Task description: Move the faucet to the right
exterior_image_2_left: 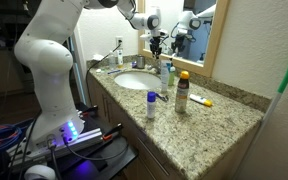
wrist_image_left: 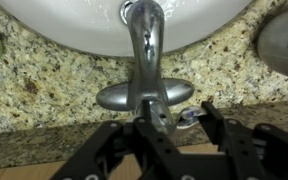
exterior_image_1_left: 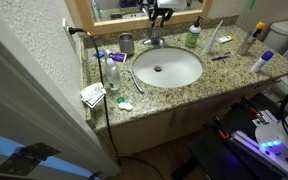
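Faucet [wrist_image_left: 144, 60] sits at the back rim of the basin [wrist_image_left: 64, 25], on the speckled counter [wrist_image_left: 44, 90]. In my wrist view its oval base lies across the frame. The spout runs straight up from it, away from the claw, with its tip out over the white bowl. So the long axis runs dead centre, front to back, with no swing that I can see to either side. In an exterior view the faucet [exterior_image_1_left: 156, 40] points from the mirror wall toward the middle of the basin [exterior_image_1_left: 184, 70], with a metal cup [exterior_image_1_left: 126, 43] near it on the counter.

My gripper [wrist_image_left: 176, 125] is right over the faucet's rear. The jaws stand apart, with the faucet's chrome rear and lever showing between them. The thin lever [wrist_image_left: 156, 110] rises just beside one finger, while the other finger [wrist_image_left: 212, 118] is clear of it. I cannot tell whether the near finger touches the lever. In both exterior views the gripper [exterior_image_1_left: 160, 14] [exterior_image_2_left: 156, 42] hangs directly above the faucet, close to the mirror.
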